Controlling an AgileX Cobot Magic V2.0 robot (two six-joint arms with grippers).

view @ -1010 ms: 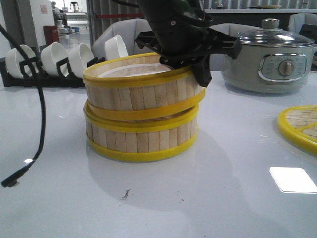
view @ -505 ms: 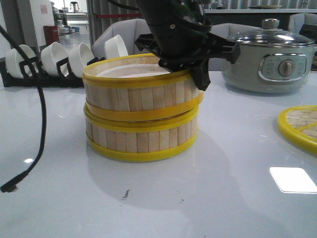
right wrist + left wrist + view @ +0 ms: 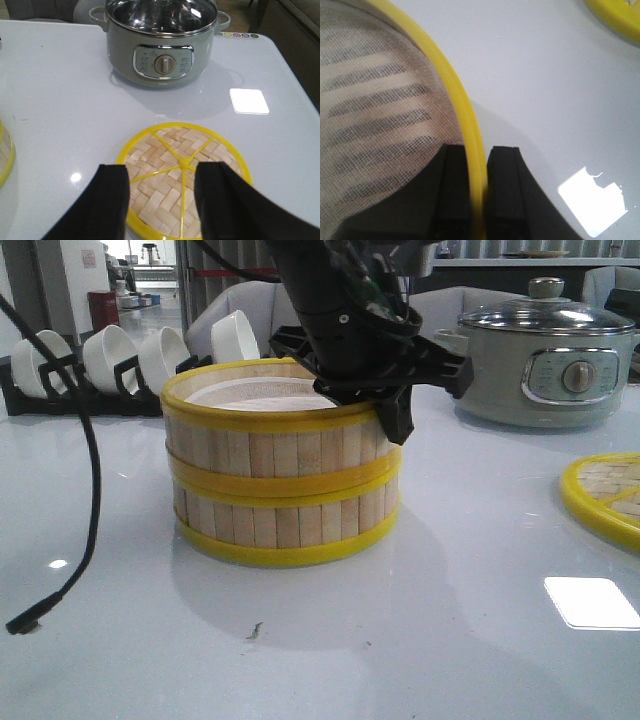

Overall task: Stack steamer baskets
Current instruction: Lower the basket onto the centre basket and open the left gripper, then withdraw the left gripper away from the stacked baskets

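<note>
Lowered level onto the bottom basket (image 3: pixel 285 525), top basket (image 3: pixel 270 445) stays gripped by left pincer (image 3: pixel 479 200).

Bright overhead light glares on the glossy table (image 3: pixel 480 640); close wrist view blurred.

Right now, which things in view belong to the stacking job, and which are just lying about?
Job: upper steamer basket, lower steamer basket, left pincer clamped on the upper rim.
Lying about: woven lid, electric pot, rack of cups, loose cable.

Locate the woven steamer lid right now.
The woven lid lies flat on the table at the front view's right edge, in front of the electric pot, below the right gripper's open fingers.
</note>
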